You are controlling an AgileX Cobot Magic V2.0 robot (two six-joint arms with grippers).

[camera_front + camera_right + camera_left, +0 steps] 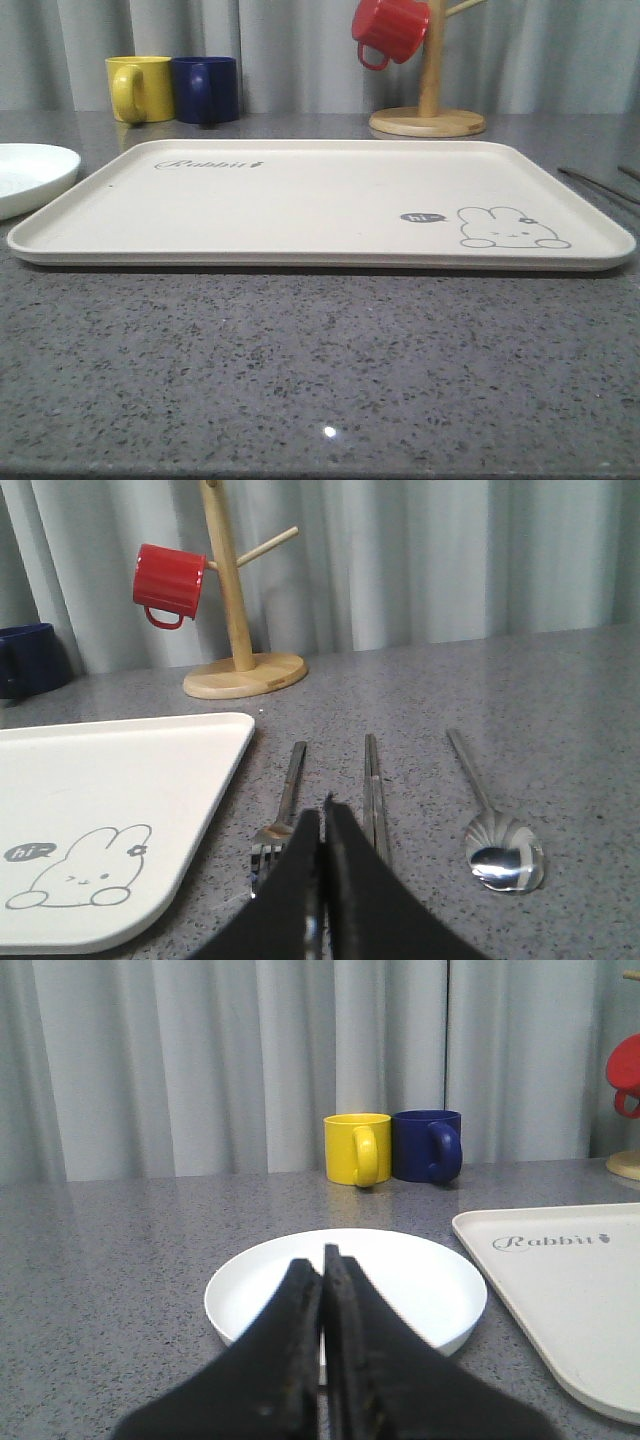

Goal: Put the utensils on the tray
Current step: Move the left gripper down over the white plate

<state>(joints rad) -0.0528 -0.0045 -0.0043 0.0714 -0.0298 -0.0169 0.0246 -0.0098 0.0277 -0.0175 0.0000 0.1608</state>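
I have the cream tray lying flat on the grey speckled counter in the front view, its "Rabbit" lettering toward the far left corner and the grey rabbit drawing near the right front corner. Nothing lies on its surface.

From my right wrist camera I see the cutlery on the bare counter just beside the tray's right edge, off the tray. The fork is nearest the tray, tines toward the camera; the chopsticks lie side by side next to it, and the spoon sits farthest out, bowl toward the camera. All three lie roughly parallel and apart from each other. The right gripper has its fingers pressed together with nothing between them, over the gap between fork and chopsticks; I cannot tell whether the tips touch the counter.

My left wrist camera shows the left gripper, fingers likewise closed tight and empty, in front of a round white plate that sits on the counter just left of the tray.

At the back of the counter a yellow mug and a dark blue mug stand touching side by side, and a red mug hangs on a wooden mug tree. Grey curtains close off the background.
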